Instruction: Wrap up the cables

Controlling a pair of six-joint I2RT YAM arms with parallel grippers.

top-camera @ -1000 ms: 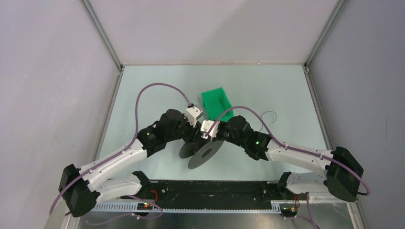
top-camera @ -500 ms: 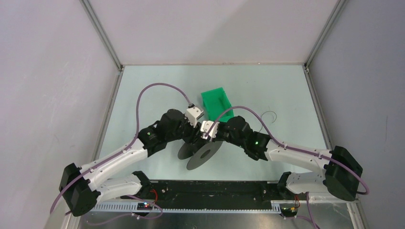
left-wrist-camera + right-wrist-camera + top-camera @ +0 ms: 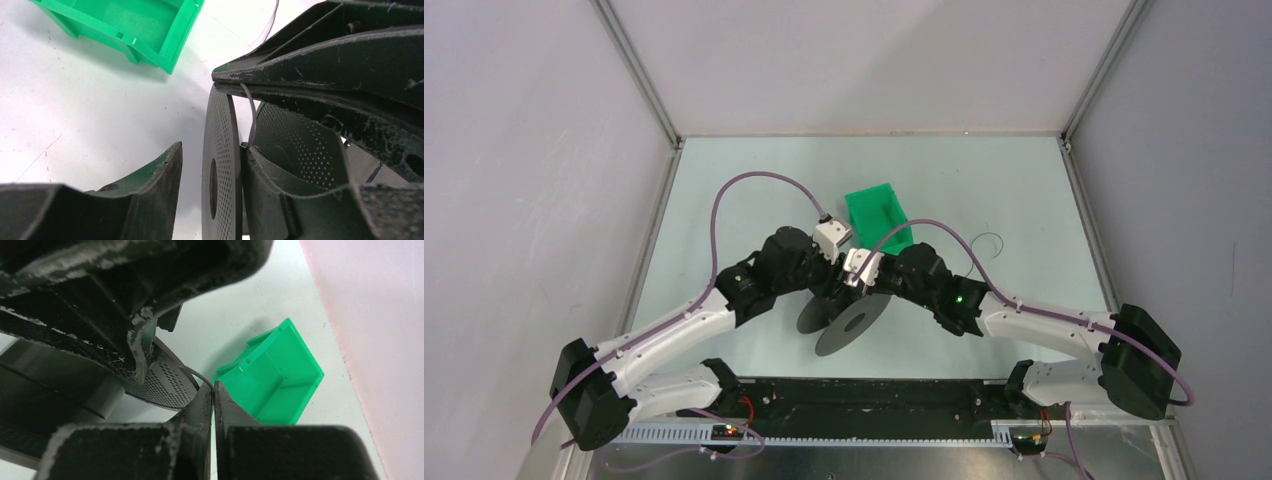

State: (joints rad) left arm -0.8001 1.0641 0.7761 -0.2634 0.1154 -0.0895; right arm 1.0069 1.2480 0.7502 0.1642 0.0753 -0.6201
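Bin (image 3: 879, 215) behind the spool (image 3: 854, 325) on the table (image 3: 984, 180), loose cable (image 3: 994, 236) lying to their right

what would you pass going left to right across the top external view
left arm's base → green bin → loose black cable → right arm's base; the spool and grippers overlap the bin, so they are left out

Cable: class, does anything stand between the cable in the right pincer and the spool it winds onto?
The left pincer's finger does. The right pincer, shut on the cable, sits close beside the perforated spool, and the cable runs across the short gap to that finger.
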